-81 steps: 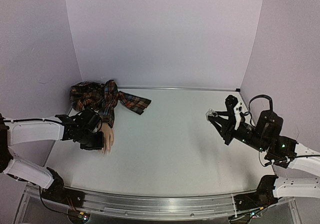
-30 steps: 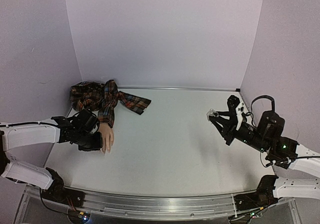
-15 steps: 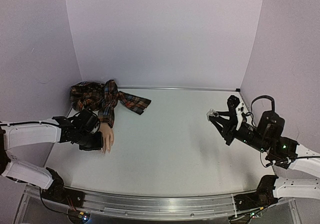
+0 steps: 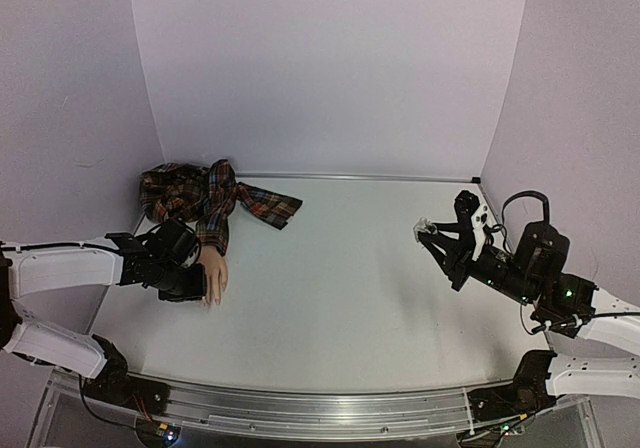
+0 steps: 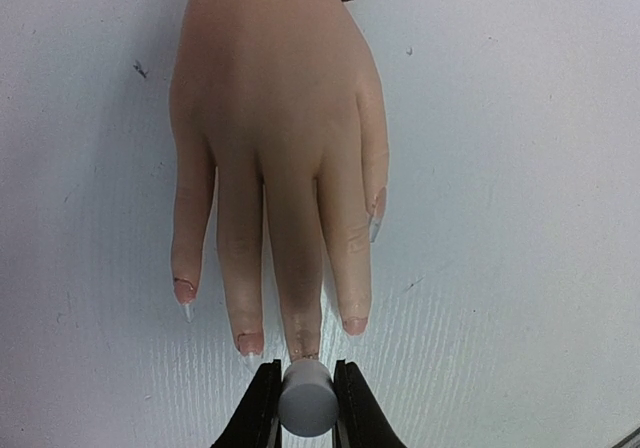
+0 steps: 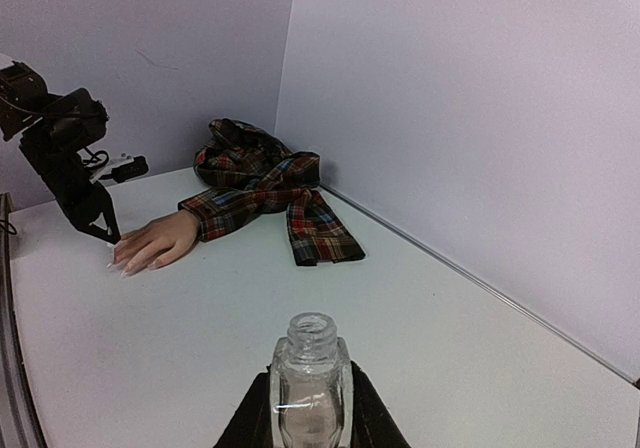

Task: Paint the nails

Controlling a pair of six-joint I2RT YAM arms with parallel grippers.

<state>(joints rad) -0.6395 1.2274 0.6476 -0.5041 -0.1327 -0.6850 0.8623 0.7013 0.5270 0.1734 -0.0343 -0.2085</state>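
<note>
Five nails [image 5: 354,324] tip one mannequin hand [image 5: 270,128] lying straight ahead of our left gripper [image 5: 306,410], its fingers [image 5: 298,268] running lengthwise toward the jaws, middle nail [image 5: 303,352] just beyond them. We see that gripper clamped on one round grey cap [image 5: 307,396]; our right gripper [image 6: 310,413], well apart, pinches one open bottle [image 6: 311,373].

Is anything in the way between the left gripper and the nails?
Nothing visible. The left gripper, shut on a grey cap, sits right at the mannequin hand's middle fingertip, and the nails lie uncovered.
</note>
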